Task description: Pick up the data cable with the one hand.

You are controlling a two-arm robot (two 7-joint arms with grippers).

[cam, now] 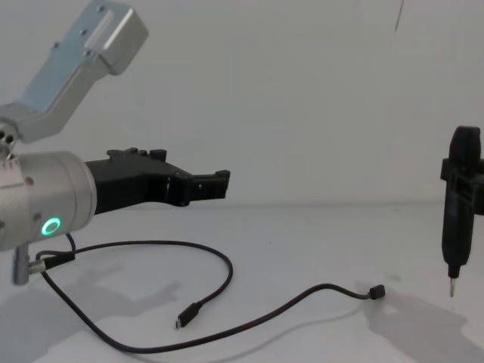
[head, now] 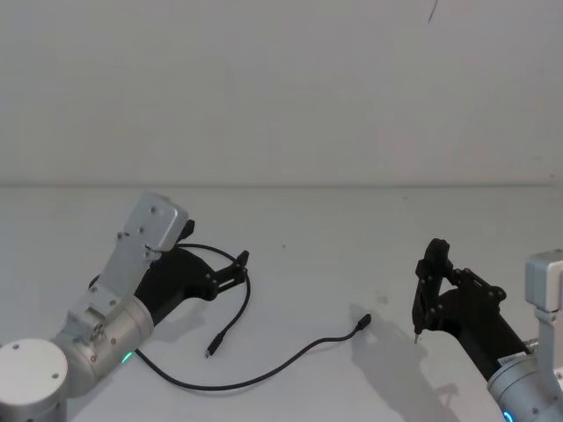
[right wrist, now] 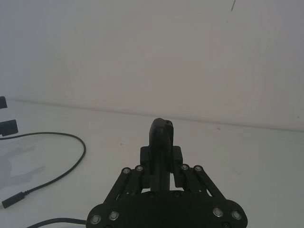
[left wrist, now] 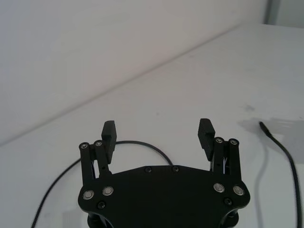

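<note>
Plain white wall (head: 281, 88) behind. White table (head: 352, 229) across foreground. Left tool (head: 239, 264) on silver wrist with green ring light, reaching forward, level, above table; jaws wide apart, gripping nothing. Right tool (head: 432, 264) raised at right, closed around pen-shaped rod (cam: 452, 246), metal tip pointing down, close to table. Data cable (head: 264, 378) lying on table, loose loop beneath left tool, one plug near right tool.

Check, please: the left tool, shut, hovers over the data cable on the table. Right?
No: the left tool is open, not shut; the left wrist view shows its fingers apart. It hovers over the data cable on the table.
</note>
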